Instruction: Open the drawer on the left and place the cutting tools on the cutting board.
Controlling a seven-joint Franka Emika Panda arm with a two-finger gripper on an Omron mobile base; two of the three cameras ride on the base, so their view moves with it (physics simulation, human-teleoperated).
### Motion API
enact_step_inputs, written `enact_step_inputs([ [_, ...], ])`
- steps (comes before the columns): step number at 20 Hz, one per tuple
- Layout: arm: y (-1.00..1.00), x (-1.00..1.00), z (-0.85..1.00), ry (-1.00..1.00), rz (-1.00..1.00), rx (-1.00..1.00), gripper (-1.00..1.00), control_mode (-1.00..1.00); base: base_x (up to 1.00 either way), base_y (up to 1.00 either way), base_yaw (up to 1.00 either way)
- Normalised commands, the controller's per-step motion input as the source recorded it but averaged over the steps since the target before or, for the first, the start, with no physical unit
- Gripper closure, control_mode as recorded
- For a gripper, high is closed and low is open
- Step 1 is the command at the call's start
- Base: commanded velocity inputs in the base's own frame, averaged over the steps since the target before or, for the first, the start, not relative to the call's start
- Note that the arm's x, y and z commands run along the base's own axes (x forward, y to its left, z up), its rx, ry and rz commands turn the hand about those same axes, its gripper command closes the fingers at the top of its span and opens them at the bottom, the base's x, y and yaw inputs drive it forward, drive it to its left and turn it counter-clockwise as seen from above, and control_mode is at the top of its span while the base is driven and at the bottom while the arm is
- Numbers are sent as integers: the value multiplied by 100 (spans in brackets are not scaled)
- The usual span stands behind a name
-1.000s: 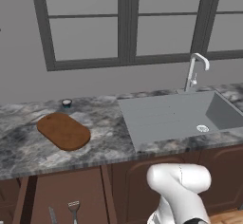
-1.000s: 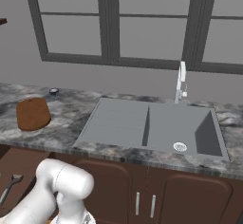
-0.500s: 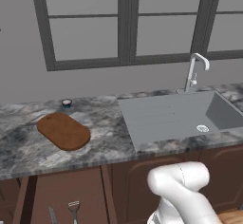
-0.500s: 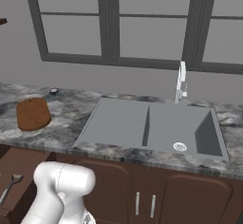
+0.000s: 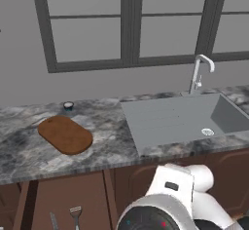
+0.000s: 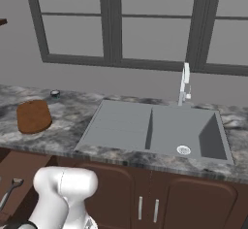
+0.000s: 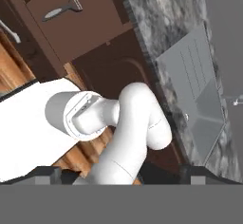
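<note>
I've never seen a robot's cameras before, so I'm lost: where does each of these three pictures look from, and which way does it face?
Left base view: behind the arm's left, facing the cutting board and sink; white arm lower right.
Right base view: behind its right, same counter; arm lower left.
Hand view: on the hand, looking down at the open drawer with a peeler; arm mid-frame.
Shared: board and sink.

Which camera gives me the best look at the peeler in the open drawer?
The hand view: the peeler lies whole on the drawer floor. The left base view shows its forked head at the bottom edge; the right base view catches its head and much of its handle.

Two cutting tools (image 5: 75,215), one cutting board (image 5: 65,134)
</note>
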Motion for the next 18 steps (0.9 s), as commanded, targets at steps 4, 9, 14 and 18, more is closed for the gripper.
enact_step_inputs([
  [4, -99, 95, 54, 11, 0, 21, -100, -100, 0, 0, 0],
  [9, -87, 91, 9, 2, 11, 13, -100, -100, 0, 0, 0],
  [14, 0, 10, 0, 0, 1, 0, -100, -100, 0, 0, 0],
  [18, 0, 65, 22, 14, 16, 0, -100, -100, 0, 0, 0],
])
